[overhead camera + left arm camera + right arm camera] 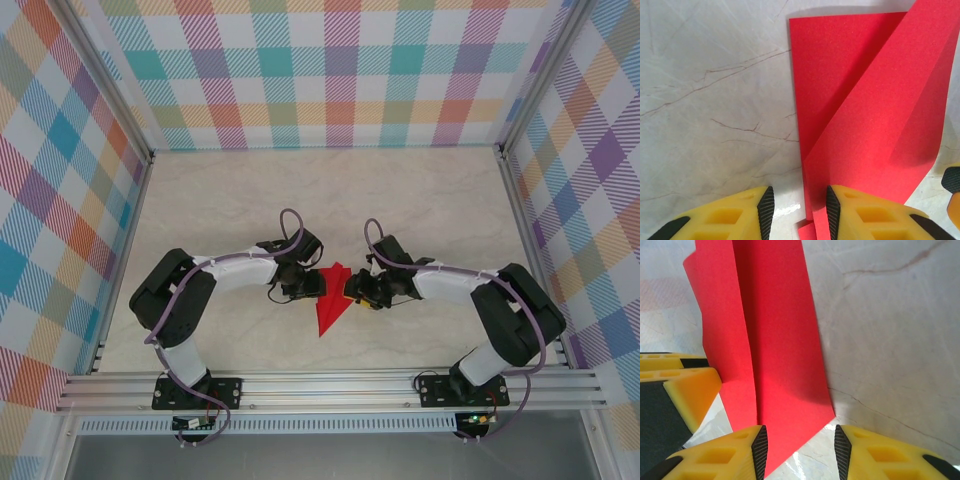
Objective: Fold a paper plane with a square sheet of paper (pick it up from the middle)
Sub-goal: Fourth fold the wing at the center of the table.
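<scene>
your half-folded red paper plane [328,300] lies between the two grippers, its long axis crosswise to the line joining them. your left gripper [799,206] has its fingers spread. the paper's long edge sits in the gap, by the right-hand finger in its wrist view, and the sheet runs ahead. your right gripper [801,445] is spread too, a paper corner in its gap. neither arm is nearer, so i judge the next crease needs both.
</scene>
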